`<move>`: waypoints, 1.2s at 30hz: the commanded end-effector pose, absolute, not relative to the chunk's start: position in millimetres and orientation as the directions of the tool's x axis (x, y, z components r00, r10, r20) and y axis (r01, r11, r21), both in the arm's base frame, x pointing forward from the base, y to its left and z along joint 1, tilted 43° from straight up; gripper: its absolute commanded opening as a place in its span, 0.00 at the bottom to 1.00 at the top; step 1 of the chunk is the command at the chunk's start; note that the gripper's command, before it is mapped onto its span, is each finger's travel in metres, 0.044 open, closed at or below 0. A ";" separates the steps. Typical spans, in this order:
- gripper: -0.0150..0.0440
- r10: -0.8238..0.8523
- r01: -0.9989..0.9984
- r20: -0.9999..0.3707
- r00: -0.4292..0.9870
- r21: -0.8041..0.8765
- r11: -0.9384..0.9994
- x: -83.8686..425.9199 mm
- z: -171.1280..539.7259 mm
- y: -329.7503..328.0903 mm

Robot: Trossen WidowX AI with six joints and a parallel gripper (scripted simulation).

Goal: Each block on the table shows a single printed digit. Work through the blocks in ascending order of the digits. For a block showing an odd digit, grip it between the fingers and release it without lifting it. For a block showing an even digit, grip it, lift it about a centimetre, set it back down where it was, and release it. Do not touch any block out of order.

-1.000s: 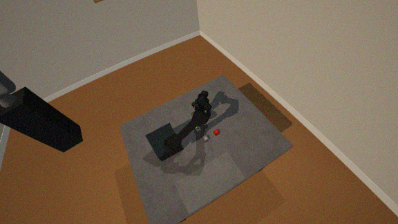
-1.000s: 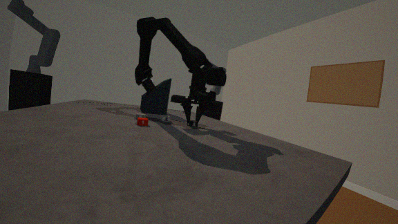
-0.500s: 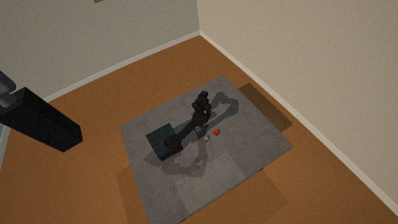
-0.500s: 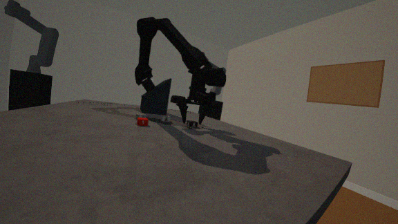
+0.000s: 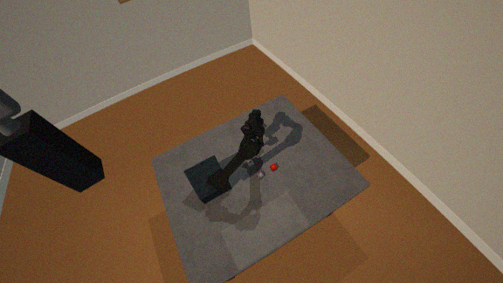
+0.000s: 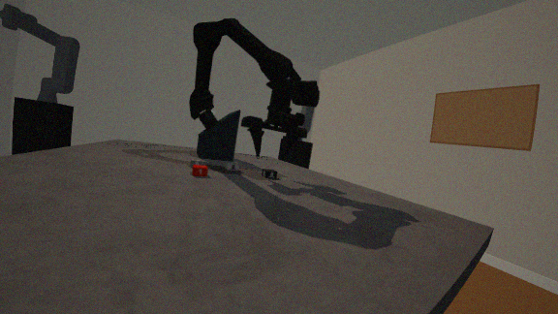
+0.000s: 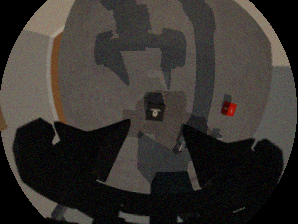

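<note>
A dark block [image 6: 269,173] [image 7: 155,102] with a pale digit, which I cannot read surely, stands on the table. The arm hides it in the top view. My gripper [image 6: 276,157] [image 7: 157,124] is open and empty, its fingertips above the dark block, one to either side. A red block [image 5: 273,167] [image 6: 200,171] [image 7: 229,108] stands off to the right in the wrist view; its pale mark is unreadable. A grey block [image 5: 250,162] [image 6: 233,167] [image 7: 180,145] lies nearer the base, partly hidden by a finger. A pale block [image 5: 260,175] stands beside the red one; its digit is unreadable.
The arm's dark base block [image 5: 201,176] [image 6: 218,141] stands on the grey table [image 5: 271,218] [image 6: 145,233]. Arm shadows fall across the table and over the blocks. The table's edge [image 6: 462,271] drops to an orange floor.
</note>
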State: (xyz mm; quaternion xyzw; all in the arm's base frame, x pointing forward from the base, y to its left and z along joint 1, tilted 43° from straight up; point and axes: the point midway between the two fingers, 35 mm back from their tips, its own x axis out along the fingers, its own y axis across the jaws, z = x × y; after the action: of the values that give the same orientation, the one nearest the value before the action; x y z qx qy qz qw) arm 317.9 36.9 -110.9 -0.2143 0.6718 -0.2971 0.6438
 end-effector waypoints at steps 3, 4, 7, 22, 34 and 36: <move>0.62 -0.663 0.103 -0.746 -0.063 -0.666 0.739 324.4 -59.3 85.2; 0.58 -0.663 0.103 -0.746 -0.063 -0.666 0.739 324.4 -59.3 85.2; 0.46 -0.663 0.103 -0.746 -0.063 -0.666 0.739 324.4 -59.3 85.2; 0.46 -0.664 0.102 -0.745 -0.064 -0.666 0.739 309.3 -41.3 71.3; 0.46 -0.666 0.099 -0.743 -0.068 -0.670 0.736 241.4 4.8 19.8; 0.46 -0.666 0.099 -0.743 -0.068 -0.670 0.736 241.4 4.8 19.8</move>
State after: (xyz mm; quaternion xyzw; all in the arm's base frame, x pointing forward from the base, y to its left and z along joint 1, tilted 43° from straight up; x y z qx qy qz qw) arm 248.7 25.3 2.6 -0.2094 0.6681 -0.2951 0.6502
